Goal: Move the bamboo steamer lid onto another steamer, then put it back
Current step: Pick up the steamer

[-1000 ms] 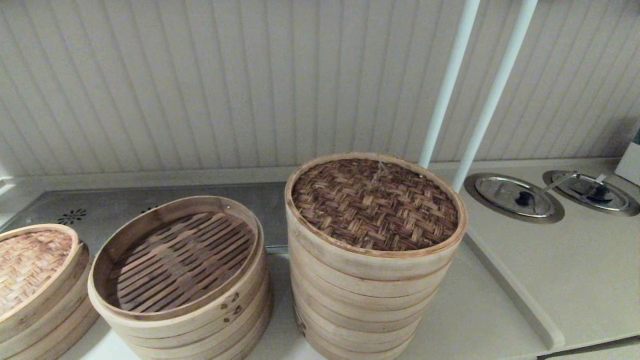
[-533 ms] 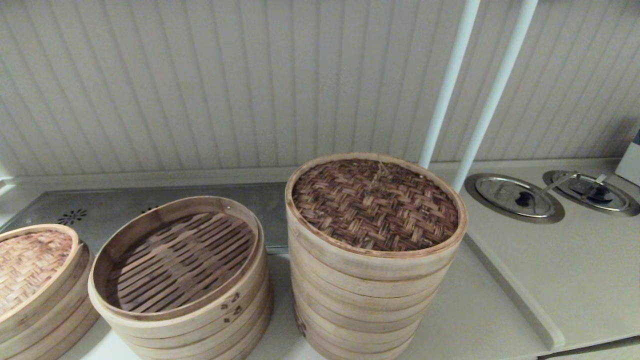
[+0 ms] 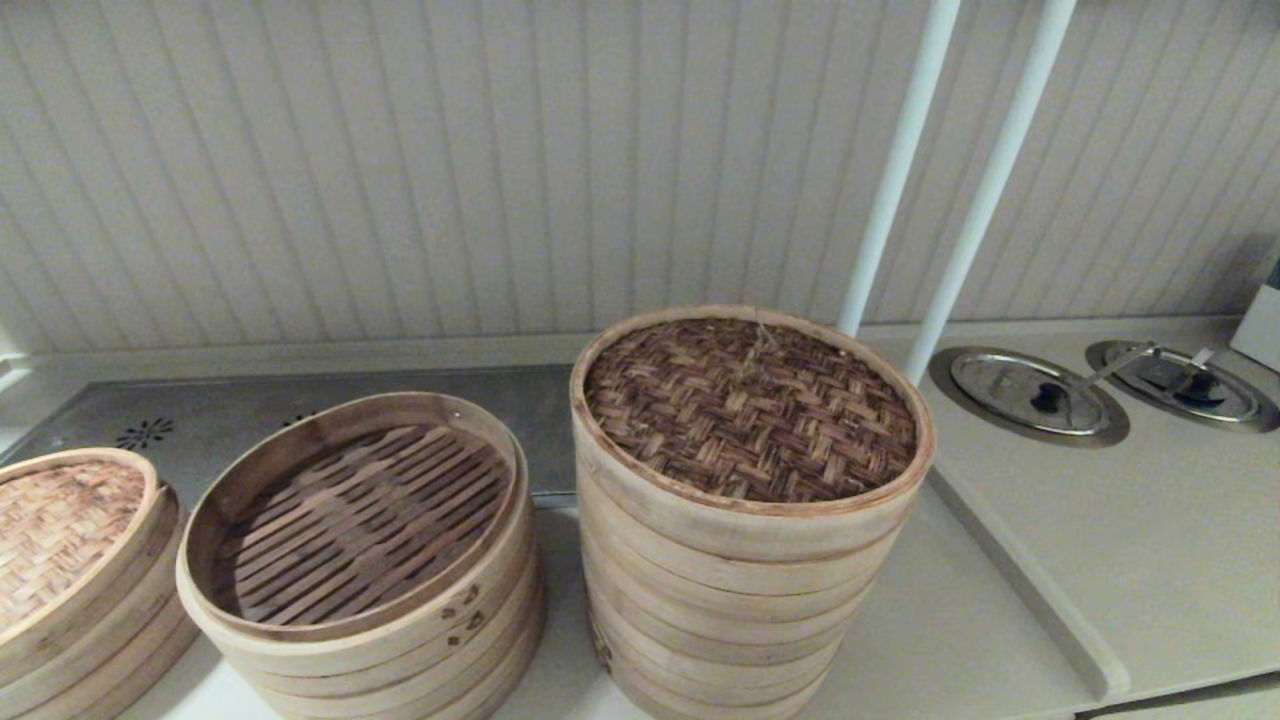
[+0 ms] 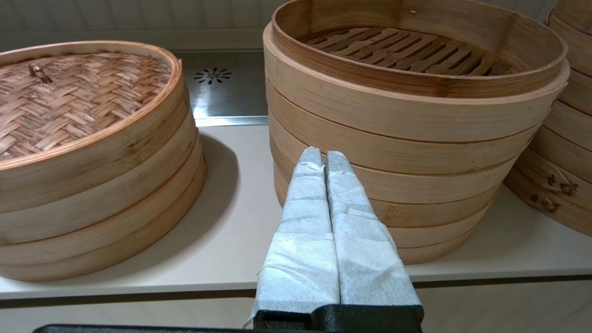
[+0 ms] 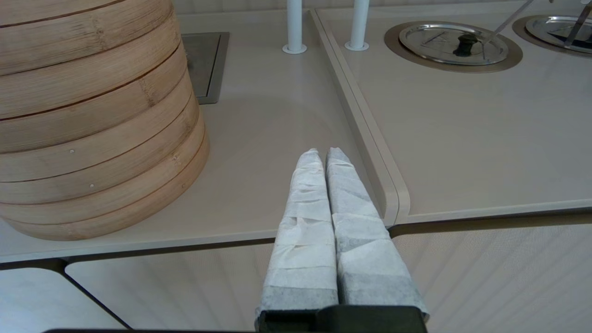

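While the bamboo steamer lid (image 3: pixel 750 408) hides another steamer's (image 3: pixel 735 590) inside, both arms' fingers pressed together, empty.

wall (image 3: pixel 400 170): pale ribbed panels | counter (image 3: pixel 1150 560): beige, raised edge | two white poles (image 3: pixel 895 170) | steel panel (image 3: pixel 230 420) at back

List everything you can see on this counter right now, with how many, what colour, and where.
bamboo steamer lid: one, dark brown weave, on the tall steamer stack, centre.
open steamer stack: one, pale bamboo, slatted floor, left of the tall stack.
lidded steamer stack: one, tan weave, far left.
metal lids: two, silver, set into the counter, right.
poles: two, white, behind the tall stack.
left gripper: shut, facing the open stack.
right gripper: shut, over the counter edge.
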### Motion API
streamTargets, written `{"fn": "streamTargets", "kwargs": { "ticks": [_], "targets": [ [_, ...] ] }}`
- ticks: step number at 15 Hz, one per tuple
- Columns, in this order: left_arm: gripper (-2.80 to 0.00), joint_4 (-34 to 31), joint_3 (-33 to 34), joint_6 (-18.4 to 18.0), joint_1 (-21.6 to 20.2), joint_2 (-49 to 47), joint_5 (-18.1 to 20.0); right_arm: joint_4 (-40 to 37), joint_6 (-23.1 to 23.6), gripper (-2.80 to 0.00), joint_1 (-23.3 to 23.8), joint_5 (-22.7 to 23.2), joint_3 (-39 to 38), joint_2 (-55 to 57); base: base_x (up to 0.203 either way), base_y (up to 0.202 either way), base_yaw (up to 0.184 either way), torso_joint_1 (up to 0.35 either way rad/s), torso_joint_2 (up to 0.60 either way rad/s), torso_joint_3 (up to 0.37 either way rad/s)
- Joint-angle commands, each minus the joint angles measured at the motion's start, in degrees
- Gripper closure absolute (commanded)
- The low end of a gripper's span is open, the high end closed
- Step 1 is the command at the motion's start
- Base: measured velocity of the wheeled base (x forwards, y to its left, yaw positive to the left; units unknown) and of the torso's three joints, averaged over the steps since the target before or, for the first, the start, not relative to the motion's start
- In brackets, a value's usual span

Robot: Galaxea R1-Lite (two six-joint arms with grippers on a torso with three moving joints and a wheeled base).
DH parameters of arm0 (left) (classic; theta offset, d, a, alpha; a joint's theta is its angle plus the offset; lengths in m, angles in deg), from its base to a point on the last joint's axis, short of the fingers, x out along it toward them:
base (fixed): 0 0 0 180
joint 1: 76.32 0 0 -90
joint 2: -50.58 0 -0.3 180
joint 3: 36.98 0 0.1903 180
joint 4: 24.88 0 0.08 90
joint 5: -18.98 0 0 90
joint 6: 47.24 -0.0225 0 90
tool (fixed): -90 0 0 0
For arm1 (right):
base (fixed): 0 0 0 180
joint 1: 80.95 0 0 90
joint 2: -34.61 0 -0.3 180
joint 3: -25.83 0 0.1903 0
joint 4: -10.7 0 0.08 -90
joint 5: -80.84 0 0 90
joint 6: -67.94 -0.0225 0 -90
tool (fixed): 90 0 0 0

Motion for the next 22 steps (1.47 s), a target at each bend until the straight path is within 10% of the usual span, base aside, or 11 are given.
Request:
{"fn": "streamTargets", "kwargs": {
  "ticks": [1, 12, 22],
  "targets": [
    [0.00, 0.03, 0.00, -0.27, 0.00, 0.24, -0.04, 0.00, -0.04, 0.00, 0.00, -0.02, -0.18, 0.04, 0.000, 0.000, 0.000, 0.000, 0.00, 0.000],
    [0.00, -1.54, -1.83, -3.01, 0.08, -0.68, 0.18, 0.00, -0.04, 0.00, 0.00, 0.05, -0.18, 0.04, 0.000, 0.000, 0.000, 0.000, 0.00, 0.000],
    [0.00, -0.97, -45.79, -1.70, 4.56, -47.83, 13.80, 0.00, -0.04, 0.00, 0.00, -0.02, -0.18, 0.04, 0.000, 0.000, 0.000, 0.000, 0.00, 0.000]
  ]
}}
